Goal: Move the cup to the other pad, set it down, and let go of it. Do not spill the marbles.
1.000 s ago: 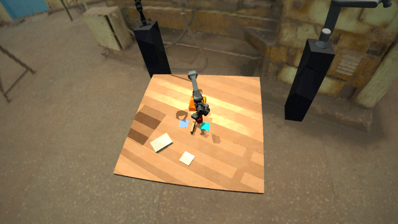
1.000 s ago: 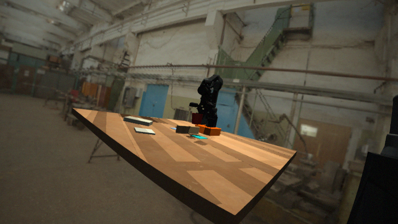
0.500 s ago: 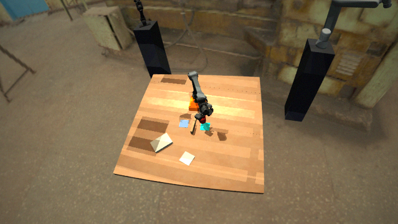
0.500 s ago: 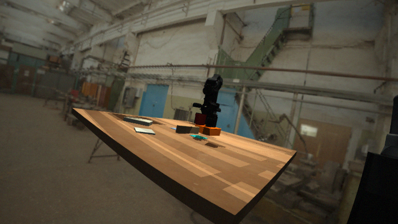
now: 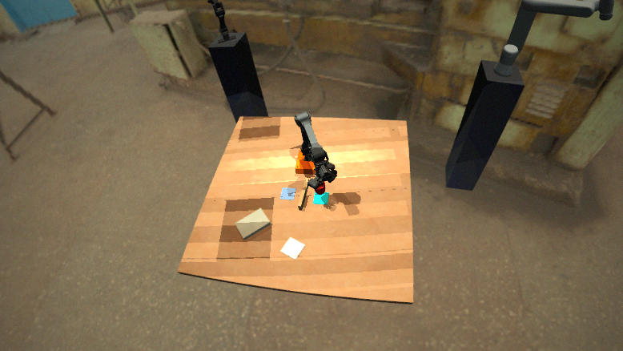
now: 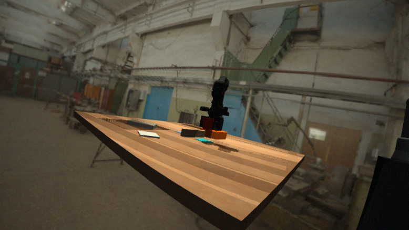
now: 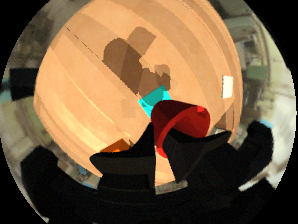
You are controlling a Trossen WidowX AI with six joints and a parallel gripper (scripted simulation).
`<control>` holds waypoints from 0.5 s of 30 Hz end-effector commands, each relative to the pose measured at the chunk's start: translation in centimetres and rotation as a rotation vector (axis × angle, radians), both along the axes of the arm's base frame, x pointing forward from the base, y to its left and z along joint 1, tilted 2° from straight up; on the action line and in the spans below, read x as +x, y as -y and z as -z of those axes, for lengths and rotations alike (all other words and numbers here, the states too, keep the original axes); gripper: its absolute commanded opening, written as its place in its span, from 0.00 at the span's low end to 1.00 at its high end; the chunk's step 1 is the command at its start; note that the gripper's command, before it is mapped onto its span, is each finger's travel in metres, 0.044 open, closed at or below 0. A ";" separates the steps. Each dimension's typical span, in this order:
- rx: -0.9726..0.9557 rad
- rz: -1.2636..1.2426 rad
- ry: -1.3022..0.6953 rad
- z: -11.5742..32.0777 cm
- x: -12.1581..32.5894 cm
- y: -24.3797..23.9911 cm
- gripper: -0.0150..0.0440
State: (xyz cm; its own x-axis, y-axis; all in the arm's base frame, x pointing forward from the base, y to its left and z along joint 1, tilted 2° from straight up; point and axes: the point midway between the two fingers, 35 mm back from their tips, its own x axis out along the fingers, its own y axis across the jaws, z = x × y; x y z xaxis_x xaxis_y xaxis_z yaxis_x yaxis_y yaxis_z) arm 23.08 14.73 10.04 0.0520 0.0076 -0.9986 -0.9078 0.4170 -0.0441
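Observation:
The red cup (image 5: 320, 189) (image 6: 207, 123) (image 7: 189, 114) is raised above the table, close over the cyan pad (image 5: 321, 199) (image 6: 203, 140) (image 7: 157, 97). My gripper (image 7: 154, 124) is shut on the cup's wall, one finger inside and one outside in the wrist view. The cup looks roughly upright in the exterior view. No marbles can be made out clearly. The light blue pad (image 5: 286, 193) (image 6: 177, 132) lies flat to the left in the top view, with nothing standing on it. It is mostly hidden in the exterior view.
A low wooden bar (image 5: 302, 200) (image 6: 190, 133) stands between the two pads. An orange block (image 5: 304, 167) (image 6: 219, 134) (image 7: 115, 147) is near the arm's base. A pale slab (image 5: 252, 223) (image 6: 141, 124) and a white tile (image 5: 292, 248) (image 6: 148, 134) (image 7: 227, 86) lie farther out.

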 end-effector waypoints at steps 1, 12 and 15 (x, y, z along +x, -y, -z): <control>-0.004 0.005 0.000 0.6 0.0 0.0 0.25; -0.004 0.005 0.000 2.1 0.1 -0.1 0.25; -0.004 0.005 0.000 2.6 0.2 -0.1 0.25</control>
State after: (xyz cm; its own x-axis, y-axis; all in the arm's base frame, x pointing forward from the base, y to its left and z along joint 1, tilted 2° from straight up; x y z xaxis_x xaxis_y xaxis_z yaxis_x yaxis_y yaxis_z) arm 23.22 14.86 8.03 0.0518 0.0075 -0.9986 -0.9078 0.4170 -0.0440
